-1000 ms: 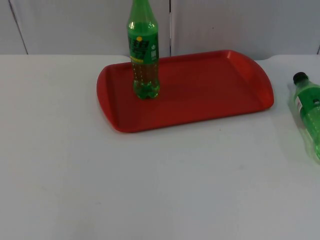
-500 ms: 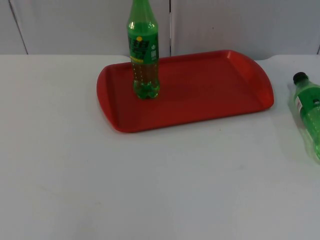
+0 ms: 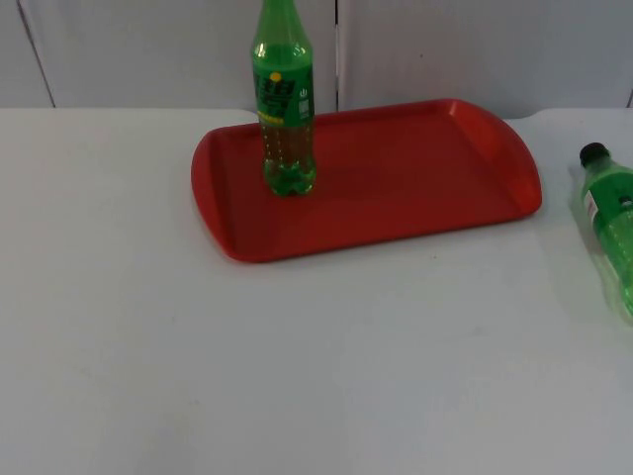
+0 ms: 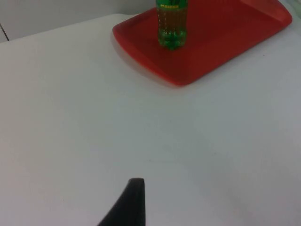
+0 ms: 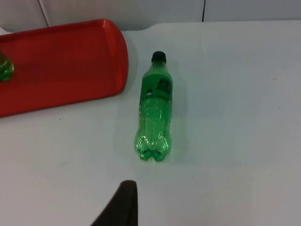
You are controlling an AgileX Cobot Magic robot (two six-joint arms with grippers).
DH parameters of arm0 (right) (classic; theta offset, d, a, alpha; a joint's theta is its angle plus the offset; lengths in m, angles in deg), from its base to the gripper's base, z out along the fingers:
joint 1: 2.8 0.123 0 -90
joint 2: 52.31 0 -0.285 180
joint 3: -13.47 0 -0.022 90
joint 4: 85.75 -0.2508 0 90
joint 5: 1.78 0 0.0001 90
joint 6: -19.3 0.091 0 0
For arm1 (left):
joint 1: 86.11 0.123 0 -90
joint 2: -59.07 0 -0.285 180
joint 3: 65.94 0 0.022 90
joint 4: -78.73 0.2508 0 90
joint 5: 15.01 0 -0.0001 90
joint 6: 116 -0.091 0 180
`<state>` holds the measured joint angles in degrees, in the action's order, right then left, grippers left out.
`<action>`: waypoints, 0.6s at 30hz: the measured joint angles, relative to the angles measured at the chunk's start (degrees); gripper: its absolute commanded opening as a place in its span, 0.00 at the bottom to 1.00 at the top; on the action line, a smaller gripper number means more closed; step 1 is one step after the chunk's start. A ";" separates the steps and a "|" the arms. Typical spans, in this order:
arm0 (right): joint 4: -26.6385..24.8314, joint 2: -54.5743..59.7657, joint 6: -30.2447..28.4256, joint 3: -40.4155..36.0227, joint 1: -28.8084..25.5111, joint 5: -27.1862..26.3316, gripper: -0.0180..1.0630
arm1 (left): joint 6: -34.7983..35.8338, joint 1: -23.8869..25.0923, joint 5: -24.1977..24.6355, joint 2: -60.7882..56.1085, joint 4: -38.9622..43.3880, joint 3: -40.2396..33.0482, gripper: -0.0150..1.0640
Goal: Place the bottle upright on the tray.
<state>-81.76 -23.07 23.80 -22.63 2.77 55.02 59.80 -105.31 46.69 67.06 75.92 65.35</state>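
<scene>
1. White, matte table top point(image 3: 297, 376) is seen nearest, flat and smooth.
2. Black fingertip of the left gripper point(image 4: 129, 202) is seen high over bare table, well apart from the tray; the arm is judged to be waiting. Whether its jaws are wide or narrow cannot be told.
3. Black fingertip of the right gripper point(image 5: 120, 205) is seen near the base of the lying bottle point(image 5: 155, 110), not touching it; its jaw state cannot be told either, and nothing is seen held.
4. The lying bottle point(image 3: 611, 226) is found on its side on the table, beside the tray's right end and apart from it, black cap toward the wall. It is green translucent plastic, ribbed, with a lobed base and a dark label; it will likely roll if nudged.
5. Red tray point(image 3: 396, 178) is glossy hard plastic, oblong, with rounded corners and a raised lip.
6. One upright bottle point(image 3: 285, 99) is already stood on the tray's left part: green plastic, printed label, a little liquid at the base.
7. Grey partition wall point(image 3: 148, 49) is seen farthest.
8. Step judged: one bottle done, reach for the second not yet made. Next move calls for a grasp across the lying bottle's body by the right gripper, a lift, a turn to vertical, and a set-down on the free right part of the tray.
</scene>
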 measured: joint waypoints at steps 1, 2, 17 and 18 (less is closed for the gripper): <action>0.00 2.81 0.00 1.11 0.00 -0.55 0.99 | 0.00 0.00 0.00 0.00 0.00 0.00 0.99; 0.00 5.22 0.00 2.20 0.00 -1.11 0.99 | 0.00 0.00 0.00 0.00 0.00 0.00 0.99; 0.00 42.71 -0.22 15.63 0.00 -7.55 0.99 | 0.00 0.00 0.00 0.00 0.00 0.00 0.99; 0.00 45.60 -0.22 17.03 0.00 -7.68 0.99 | 0.00 0.00 0.00 0.00 0.00 0.00 0.99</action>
<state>-81.76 22.53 23.58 -5.60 2.77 47.35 59.80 -105.31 46.69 67.06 75.92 65.35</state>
